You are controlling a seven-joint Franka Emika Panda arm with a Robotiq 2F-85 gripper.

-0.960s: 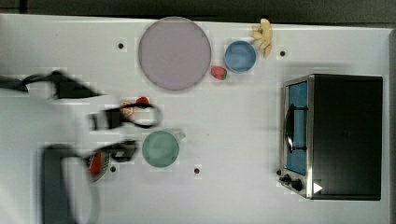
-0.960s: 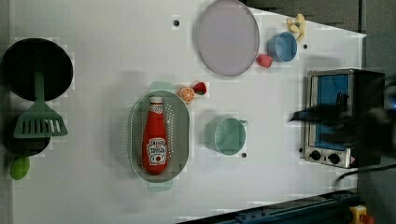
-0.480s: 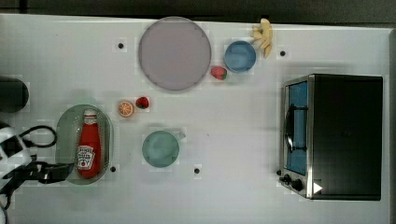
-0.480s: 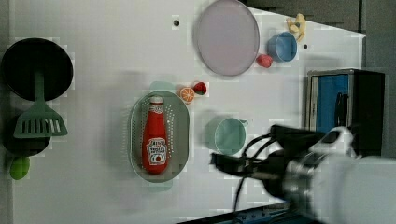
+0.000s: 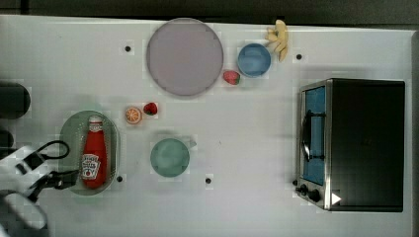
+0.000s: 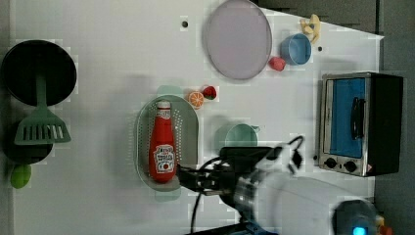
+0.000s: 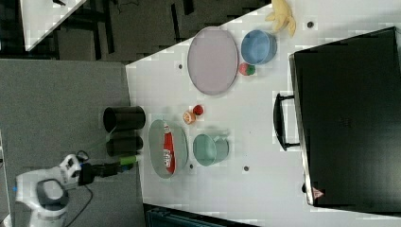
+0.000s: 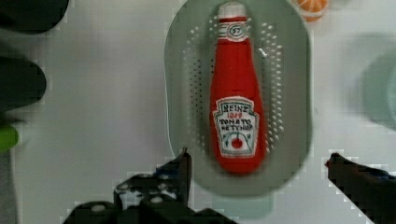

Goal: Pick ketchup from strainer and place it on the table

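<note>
In the top view, your ketchup (image 5: pixel 94 152) lies in the strainer (image 5: pixel 70 129) at the table's (image 5: pixel 247 128) left side, the gripper (image 5: pixel 64 179) at the strainer's lower rim. In the left view, the green cup (image 6: pixel 241 137) stands just right of the strainer. In the wrist view, your fingers (image 8: pixel 182 170) are spread wide, nothing between them, flanking the bottle's base.
</note>
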